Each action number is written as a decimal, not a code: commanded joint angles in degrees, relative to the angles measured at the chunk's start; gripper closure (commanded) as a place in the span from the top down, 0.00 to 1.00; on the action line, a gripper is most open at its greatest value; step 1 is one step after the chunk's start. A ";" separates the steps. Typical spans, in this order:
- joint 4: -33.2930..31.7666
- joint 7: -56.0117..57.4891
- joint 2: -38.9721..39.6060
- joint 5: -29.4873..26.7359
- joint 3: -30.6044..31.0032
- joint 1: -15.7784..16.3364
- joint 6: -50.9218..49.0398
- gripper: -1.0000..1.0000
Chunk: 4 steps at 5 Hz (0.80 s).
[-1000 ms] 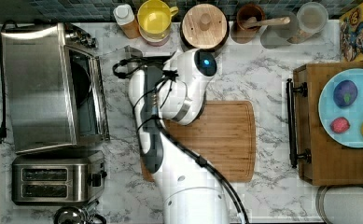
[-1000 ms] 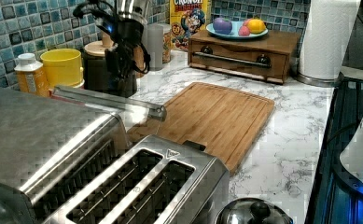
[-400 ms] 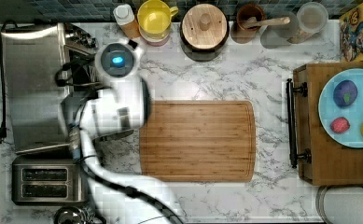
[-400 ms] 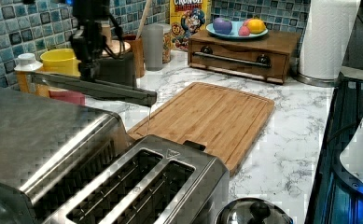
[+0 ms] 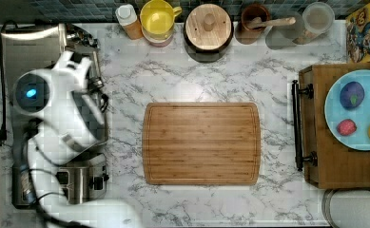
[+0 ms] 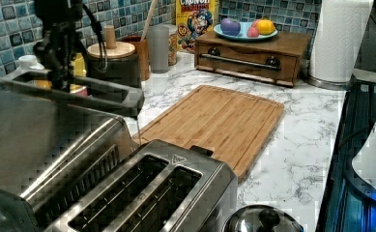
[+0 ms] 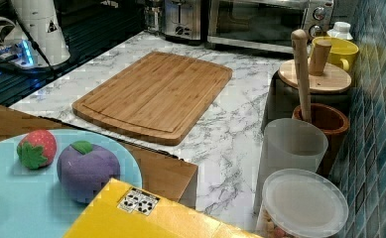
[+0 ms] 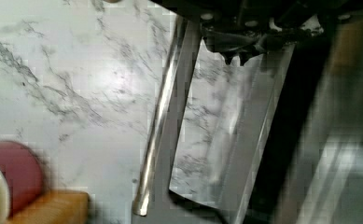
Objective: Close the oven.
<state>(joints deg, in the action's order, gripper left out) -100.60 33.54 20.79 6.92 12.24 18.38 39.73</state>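
Observation:
The oven (image 5: 30, 47) is a boxy steel toaster oven at the top view's left, with my white arm stretched over its front. In the left view the oven (image 6: 40, 140) fills the near left, and its glass door stands partly raised with the bar handle (image 6: 103, 94) out front. My black gripper (image 6: 60, 79) comes down onto the door just behind the handle. In the wrist view the gripper (image 8: 235, 58) has its fingers together, against the glass beside the steel handle (image 8: 163, 116). The oven (image 7: 260, 20) stands at the far end of the counter in the right view.
A two-slot toaster (image 5: 80, 183) stands right beside the oven. A wooden cutting board (image 5: 201, 142) lies mid-counter. Jars, a yellow mug (image 5: 159, 19) and a utensil pot line the tiled wall. A wooden box (image 5: 316, 123) carries a blue plate of toy fruit.
My arm has swung from the counter's middle to the top view's left, over the oven. The door and its handle have risen and moved toward the oven body.

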 commanded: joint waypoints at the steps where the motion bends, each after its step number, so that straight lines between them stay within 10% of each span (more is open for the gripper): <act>1: 0.61 -15.55 -8.92 13.03 -3.06 4.88 5.79 0.00; 3: -0.94 -5.53 -15.50 1.22 2.30 3.03 4.97 0.00; 4: 8.86 -6.16 -9.97 4.30 2.88 4.87 -8.50 0.00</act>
<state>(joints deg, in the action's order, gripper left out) -102.62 23.88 8.81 10.38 13.63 20.42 33.82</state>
